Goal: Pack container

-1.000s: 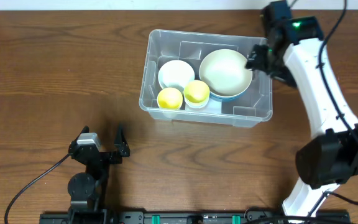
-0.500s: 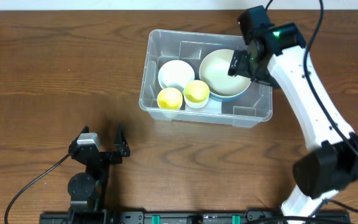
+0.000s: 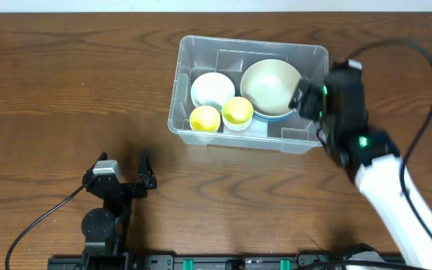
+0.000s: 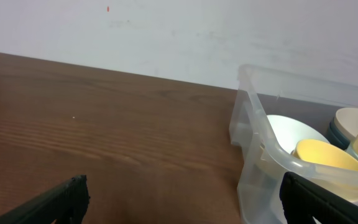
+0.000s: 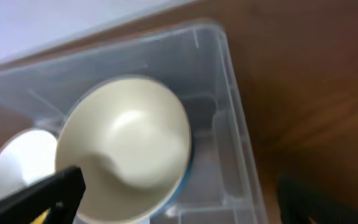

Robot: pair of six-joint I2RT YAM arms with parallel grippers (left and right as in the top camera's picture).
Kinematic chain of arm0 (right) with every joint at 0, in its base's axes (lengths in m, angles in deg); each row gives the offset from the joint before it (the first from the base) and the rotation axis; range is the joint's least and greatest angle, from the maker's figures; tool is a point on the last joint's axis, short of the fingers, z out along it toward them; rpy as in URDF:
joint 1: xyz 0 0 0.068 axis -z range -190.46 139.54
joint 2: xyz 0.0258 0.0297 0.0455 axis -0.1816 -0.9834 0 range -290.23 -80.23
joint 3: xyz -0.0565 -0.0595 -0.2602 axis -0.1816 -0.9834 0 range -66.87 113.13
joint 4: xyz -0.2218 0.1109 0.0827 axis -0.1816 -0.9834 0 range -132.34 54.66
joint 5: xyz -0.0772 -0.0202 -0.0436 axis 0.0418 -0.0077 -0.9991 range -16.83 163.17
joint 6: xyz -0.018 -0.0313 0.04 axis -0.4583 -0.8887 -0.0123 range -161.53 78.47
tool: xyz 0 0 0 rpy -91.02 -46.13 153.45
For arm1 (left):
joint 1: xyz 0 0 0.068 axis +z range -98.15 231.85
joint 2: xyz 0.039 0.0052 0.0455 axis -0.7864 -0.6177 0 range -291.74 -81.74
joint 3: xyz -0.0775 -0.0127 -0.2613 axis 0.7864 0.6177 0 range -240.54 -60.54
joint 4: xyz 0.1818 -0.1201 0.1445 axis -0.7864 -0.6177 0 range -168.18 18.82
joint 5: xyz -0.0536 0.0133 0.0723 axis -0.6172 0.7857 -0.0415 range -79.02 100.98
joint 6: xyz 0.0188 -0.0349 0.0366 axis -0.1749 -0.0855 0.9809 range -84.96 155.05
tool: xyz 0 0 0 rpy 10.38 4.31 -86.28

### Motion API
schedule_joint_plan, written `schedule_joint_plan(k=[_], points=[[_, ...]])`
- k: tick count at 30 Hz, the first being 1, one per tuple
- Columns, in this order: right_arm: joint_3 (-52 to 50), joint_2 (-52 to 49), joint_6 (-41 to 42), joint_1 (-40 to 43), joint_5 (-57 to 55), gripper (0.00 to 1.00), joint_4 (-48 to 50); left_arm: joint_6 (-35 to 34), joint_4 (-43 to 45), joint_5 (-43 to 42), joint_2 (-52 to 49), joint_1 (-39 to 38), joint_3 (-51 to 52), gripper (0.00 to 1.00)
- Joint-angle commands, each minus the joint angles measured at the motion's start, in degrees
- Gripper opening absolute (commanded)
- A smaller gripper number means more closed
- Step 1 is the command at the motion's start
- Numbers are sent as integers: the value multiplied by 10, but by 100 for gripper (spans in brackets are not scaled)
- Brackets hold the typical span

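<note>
Cradling bowls (image 3: 271,86), clear thick-rimmed container (image 3: 246,43), rounded corners; left tool (image 3: 123,171) and right tool (image 5: 179,190) agape, empty.

container (image 3: 201,46): clear glossy plastic | table (image 3: 66,90): dark wood grain | bowls (image 3: 270,86): smooth, glossy

A robotics lab or test bench, not a home. A bare wood-grain surface (image 3: 66,90) stands against a plain white wall (image 4: 166,31). Two robot arms, a small black one (image 3: 103,202) at lower left and a white-and-black one (image 3: 396,202) at right with a green light (image 3: 363,141), rise from a black rail (image 3: 201,262) along the bottom edge. Loose black cable (image 3: 30,229) trails across the wood. The only household things are bowls (image 3: 272,86) in a clear container (image 3: 253,43).
</note>
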Motion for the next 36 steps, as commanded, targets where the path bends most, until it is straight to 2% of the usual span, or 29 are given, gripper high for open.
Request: schedule_joint_plan(k=[1, 10, 14, 19, 23, 28, 36], points=[[-91, 76, -61, 4, -6, 99, 64, 10, -23, 9, 3, 3, 9, 98], [-376, 292, -137, 4, -6, 99, 291, 10, -23, 9, 3, 3, 9, 98], [-454, 365, -145, 5, -6, 99, 329, 10, -23, 9, 3, 3, 9, 98], [-495, 428, -149, 21, 11, 99, 328, 10, -23, 9, 3, 3, 9, 98], [-505, 459, -185, 51, 69, 99, 309, 10, -23, 9, 3, 3, 9, 98], [-505, 498, -193, 85, 96, 99, 253, 10, -23, 9, 3, 3, 9, 98], [-505, 569, -205, 87, 95, 99, 169, 10, -23, 9, 3, 3, 9, 98]])
